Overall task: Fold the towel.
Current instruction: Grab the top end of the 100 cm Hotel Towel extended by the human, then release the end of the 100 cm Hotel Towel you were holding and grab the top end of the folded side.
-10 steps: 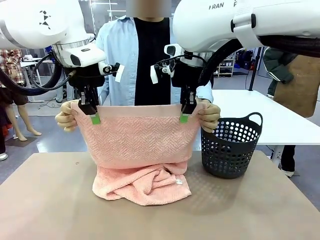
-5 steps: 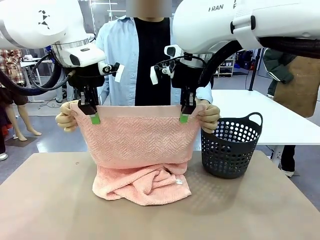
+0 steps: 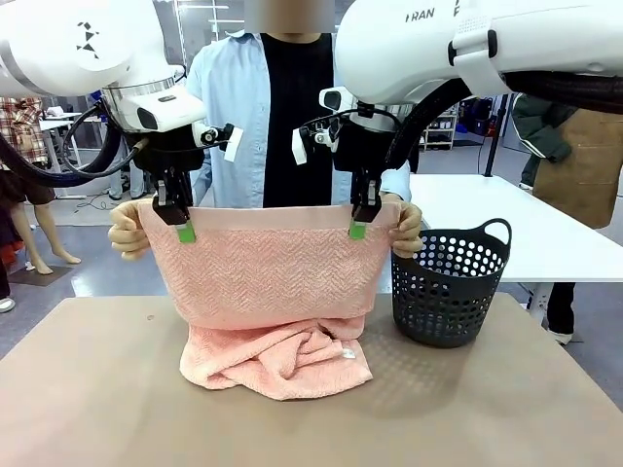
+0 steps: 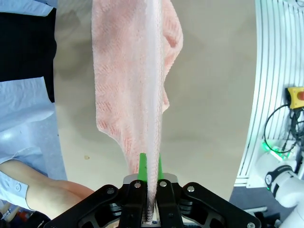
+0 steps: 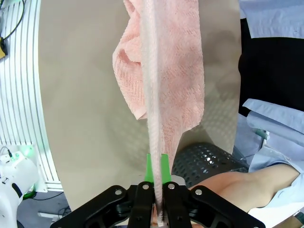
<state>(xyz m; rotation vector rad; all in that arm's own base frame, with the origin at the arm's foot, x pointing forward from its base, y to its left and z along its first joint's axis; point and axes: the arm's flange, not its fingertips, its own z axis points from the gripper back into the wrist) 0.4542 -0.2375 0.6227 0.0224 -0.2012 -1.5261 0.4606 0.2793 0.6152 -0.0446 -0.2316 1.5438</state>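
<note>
nearest the camera, the lower part of the towel (image 3: pixel 268 282) lies bunched in a loose heap on the table (image 3: pixel 88 389), with a small white tag (image 3: pixel 348 353) at its edge, too small to read. above the heap the rest hangs as a flat panel from its plain hem band, which runs level across the top. the left gripper (image 3: pixel 183 226) and the right gripper (image 3: pixel 359 227) are each clamped tight on that hem, one near each top corner. the wrist views show the cloth edge pinched between the green pads (image 4: pixel 142 166) and falling straight away from them. just outside the left gripper a person's hand (image 3: pixel 127 232) holds the corner itself, and the other hand (image 3: pixel 407 231) holds the opposite corner. from the way it sags and crumples, the towel looks soft, limp and light, with a rough terry face that should not slip in the pads. it will keep no shape of its own, so the hem band near the corners seems the best place to hold, and the heap will likely drag. the dark basket (image 3: pixel 451 287) stands on the table just beside the towel. on the right arm's white casing the lettering (image 3: pixel 421 14) reads "ran", its start hidden.
</note>
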